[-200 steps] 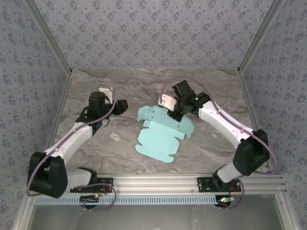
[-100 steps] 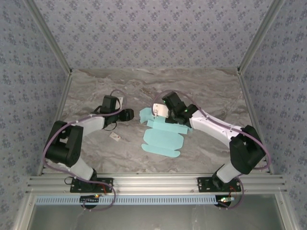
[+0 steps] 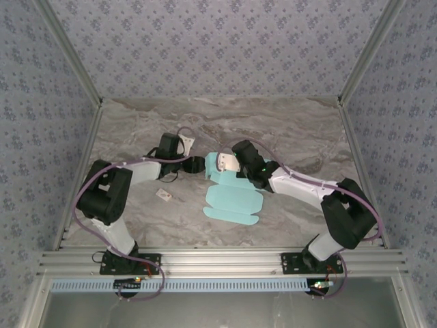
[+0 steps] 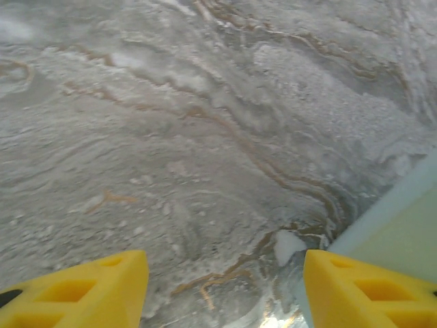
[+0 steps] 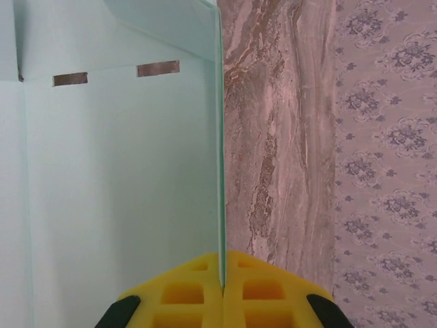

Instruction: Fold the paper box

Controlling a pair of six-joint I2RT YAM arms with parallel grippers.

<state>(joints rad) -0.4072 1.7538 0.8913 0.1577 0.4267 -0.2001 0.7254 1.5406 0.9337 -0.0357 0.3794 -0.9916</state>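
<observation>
Flap edge of paper box (image 3: 232,203) pinched by right end effector (image 5: 222,273) | left end effector (image 4: 225,290) spread alongside

The pale turquoise paper box (image 3: 231,201), a die-cut sheet, lies mostly flat at the table's (image 3: 300,137) middle, one flap upright.

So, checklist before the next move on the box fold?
1. Right gripper shut on the box panel edge: ok.
2. Left gripper open: ok.
3. Box edge inside the left gripper's gap: not ok, it lies off to one side, past a finger.
4. Tag apart from the box on the table: ok.
5. Crease of the held panel fully folded: cannot tell.
</observation>
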